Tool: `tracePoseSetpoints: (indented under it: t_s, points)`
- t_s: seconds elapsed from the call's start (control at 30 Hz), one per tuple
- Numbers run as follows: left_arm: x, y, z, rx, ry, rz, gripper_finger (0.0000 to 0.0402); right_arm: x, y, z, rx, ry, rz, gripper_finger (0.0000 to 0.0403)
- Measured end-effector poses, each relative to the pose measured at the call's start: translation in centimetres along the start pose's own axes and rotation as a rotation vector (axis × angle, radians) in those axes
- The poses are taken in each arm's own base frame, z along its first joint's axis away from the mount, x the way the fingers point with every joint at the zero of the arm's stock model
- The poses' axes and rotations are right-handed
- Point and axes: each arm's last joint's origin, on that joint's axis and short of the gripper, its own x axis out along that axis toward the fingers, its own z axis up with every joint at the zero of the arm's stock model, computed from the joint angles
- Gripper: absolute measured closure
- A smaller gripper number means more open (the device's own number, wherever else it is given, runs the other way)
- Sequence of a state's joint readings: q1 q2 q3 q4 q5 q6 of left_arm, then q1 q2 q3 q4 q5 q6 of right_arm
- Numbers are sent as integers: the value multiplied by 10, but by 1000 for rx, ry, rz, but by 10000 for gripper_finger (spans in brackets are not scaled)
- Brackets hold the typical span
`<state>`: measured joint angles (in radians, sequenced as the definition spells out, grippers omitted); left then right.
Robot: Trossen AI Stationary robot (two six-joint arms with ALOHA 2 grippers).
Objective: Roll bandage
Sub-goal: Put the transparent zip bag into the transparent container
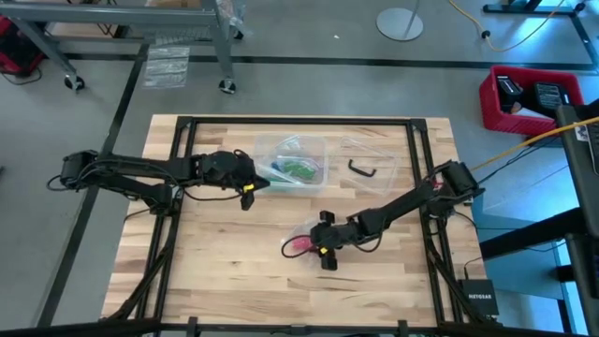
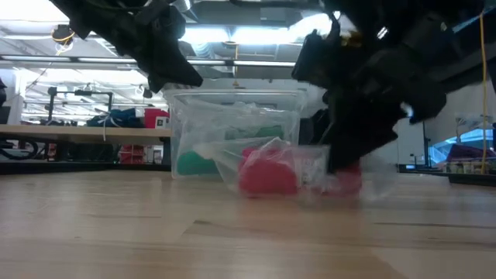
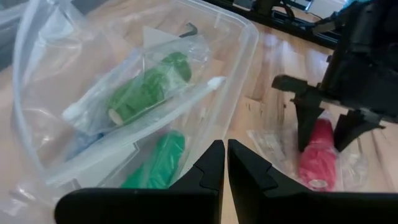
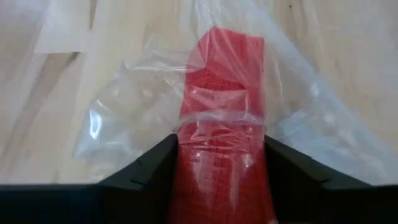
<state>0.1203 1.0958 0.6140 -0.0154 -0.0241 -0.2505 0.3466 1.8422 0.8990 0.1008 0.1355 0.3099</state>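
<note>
The bandage [image 4: 224, 93] is a short red roll inside a small clear plastic bag [image 4: 124, 118]. It lies on the wooden table near the middle [image 1: 298, 246]. My right gripper [image 4: 222, 186] comes down on it from the table's right side, one finger on each side of the roll [image 3: 317, 158]. My left gripper [image 3: 226, 168] is shut and holds nothing. It hovers above the table at the near edge of the clear plastic box [image 1: 292, 159], which holds green rolls in bags. My right gripper pinches the red roll through the clear bag. Its two fingers [image 4: 149, 168] press on the roll's opposite curved sides [image 4: 189, 155], near one end. They slant down from the table's right and far side. The roll lies on the table inside the bag.
A black handle-like piece [image 1: 360, 169] and a clear plastic lid lie right of the box. The black frame rails [image 1: 182, 168] run along the table's left, right and far edges. Bare wood lies toward the near edge [image 1: 243, 290].
</note>
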Motion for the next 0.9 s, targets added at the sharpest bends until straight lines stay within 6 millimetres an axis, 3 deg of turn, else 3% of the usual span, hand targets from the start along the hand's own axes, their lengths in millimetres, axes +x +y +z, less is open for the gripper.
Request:
tracePoseSetpoints:
  t_s: [0.17, 0.3, 0.53, 0.63, 0.73, 0.9]
  points:
    - [-9, -3, 4, -46, -23, -38, 389, -26, 3, 21, 15, -109, 28, 251]
    - [-29, -4, 12, -25, -73, -53, 389, -49, 3, 35, 18, -195, 28, 262]
    - [-72, -7, 27, 20, -254, -94, 389, -99, -10, 84, -83, -405, -282, 255]
    - [-84, -7, 30, 21, -308, -107, 389, -115, -30, 113, -137, -419, -445, 254]
    - [-91, -7, 31, 20, -333, -111, 389, -123, -63, 134, -188, -372, -535, 254]
    - [-91, -6, 29, 20, -313, -105, 389, -125, -131, 141, -174, -279, -574, 254]
